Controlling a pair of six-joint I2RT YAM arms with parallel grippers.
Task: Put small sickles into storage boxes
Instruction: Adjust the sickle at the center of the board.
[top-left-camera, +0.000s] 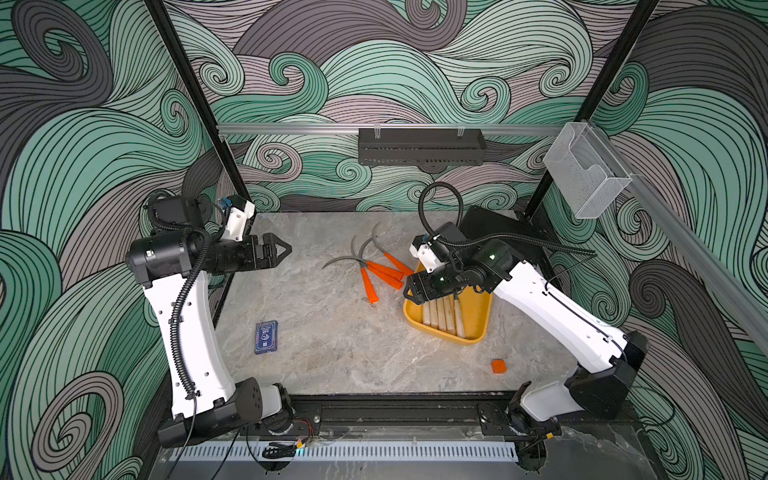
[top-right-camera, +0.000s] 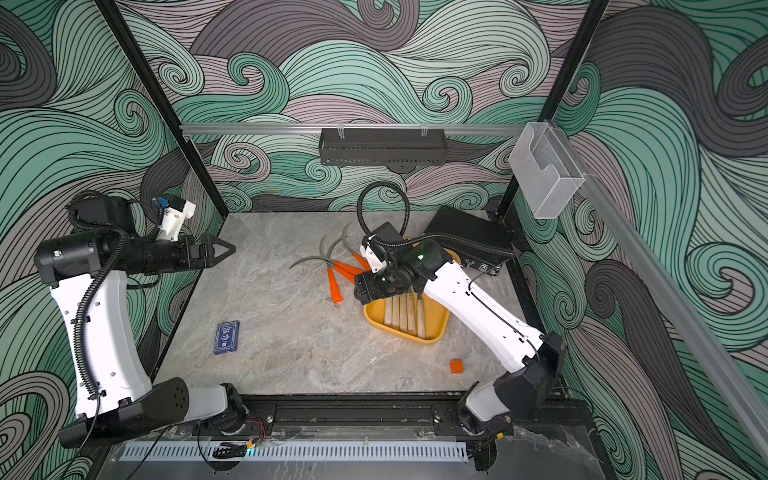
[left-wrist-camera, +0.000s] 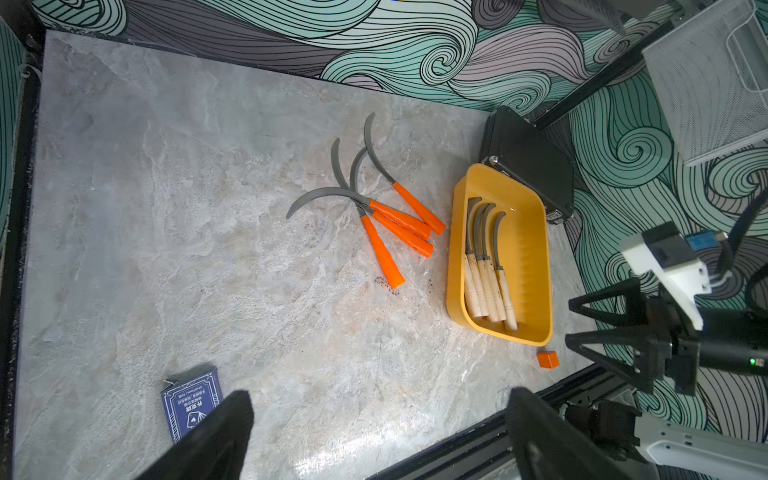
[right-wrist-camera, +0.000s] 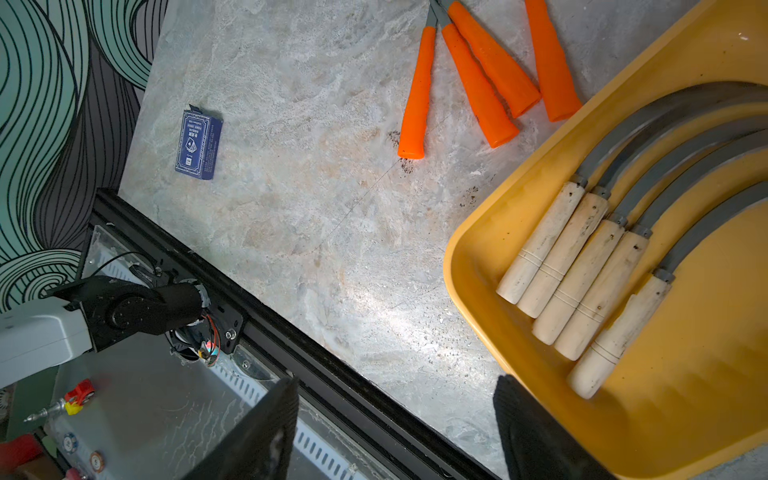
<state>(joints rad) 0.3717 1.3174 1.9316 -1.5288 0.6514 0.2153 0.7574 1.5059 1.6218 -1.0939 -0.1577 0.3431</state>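
Observation:
Several small sickles with orange handles (top-left-camera: 376, 270) (top-right-camera: 338, 272) (left-wrist-camera: 390, 224) (right-wrist-camera: 478, 79) lie fanned out on the marble table, their grey blades crossing. Several more with pale wooden handles (right-wrist-camera: 582, 266) (left-wrist-camera: 486, 286) lie side by side in the yellow storage box (top-left-camera: 478, 328) (top-right-camera: 436, 328) (left-wrist-camera: 528, 257) (right-wrist-camera: 685, 395). My right gripper (top-left-camera: 409, 291) (right-wrist-camera: 397, 382) (left-wrist-camera: 571, 322) hovers over the box's left edge, open and holding nothing. My left gripper (top-left-camera: 284, 250) (top-right-camera: 228, 249) (left-wrist-camera: 380, 399) hangs high at the table's left side, wide open and holding nothing.
A blue card box (top-left-camera: 266, 337) lies at the front left and a small orange cube (top-left-camera: 498, 366) at the front right. A black case (top-left-camera: 498, 226) sits behind the storage box. A wire-mesh bin (top-left-camera: 586, 174) and a black rack (top-left-camera: 419, 147) hang on the rails.

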